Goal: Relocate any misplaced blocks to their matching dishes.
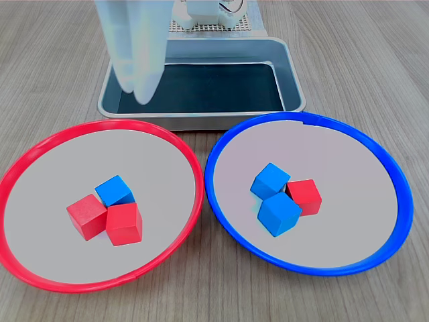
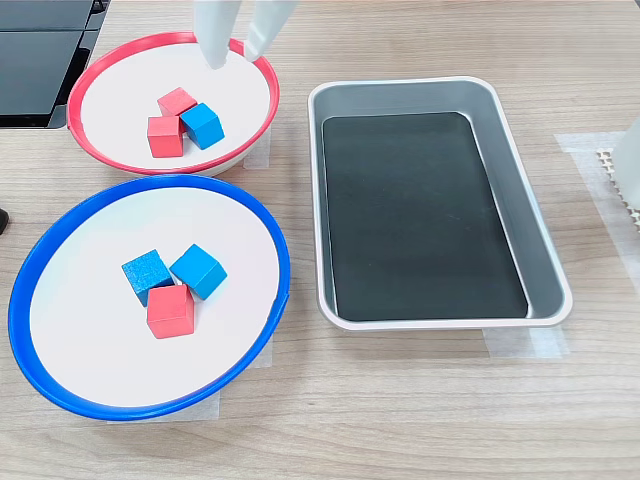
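Three blocks (image 1: 107, 212) in each dish (image 1: 40, 261).

I take this for a lab bench: a pale wood-grain tabletop (image 2: 420, 420) with clear tape patches (image 2: 520, 342) at lower right pinning a rectangular grey metal tray (image 2: 540, 240), dark equipment (image 2: 40, 50) at upper left.

Matte blocks (image 1: 124, 223) lie in glossy-rimmed dishes (image 1: 305, 121) with smooth pale insides; the brushed metal tray (image 2: 525, 230) has a dark matt floor, on a wood-grain worktop (image 2: 420, 410).
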Motion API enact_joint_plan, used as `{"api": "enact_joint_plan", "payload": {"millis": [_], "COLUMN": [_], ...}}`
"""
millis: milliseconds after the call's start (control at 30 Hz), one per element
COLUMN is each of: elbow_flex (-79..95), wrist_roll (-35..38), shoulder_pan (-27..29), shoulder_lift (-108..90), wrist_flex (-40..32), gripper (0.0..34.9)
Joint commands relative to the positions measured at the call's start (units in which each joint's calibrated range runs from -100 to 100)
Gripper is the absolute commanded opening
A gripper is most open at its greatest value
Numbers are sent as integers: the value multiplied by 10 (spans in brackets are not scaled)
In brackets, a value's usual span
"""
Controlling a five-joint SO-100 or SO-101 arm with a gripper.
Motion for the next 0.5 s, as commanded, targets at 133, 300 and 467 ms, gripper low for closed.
{"api": "enact_joint_plan", "payload": {"millis": [133, 300, 467], "elbow_flex": [-167, -223, -245], "wrist_roll": [23, 41, 55], "shoulder_pan": [13, 25, 36], "shoulder_lift": [138, 206, 244], "wrist_flex": [3, -1, -5], "gripper": [98, 112, 120]}}
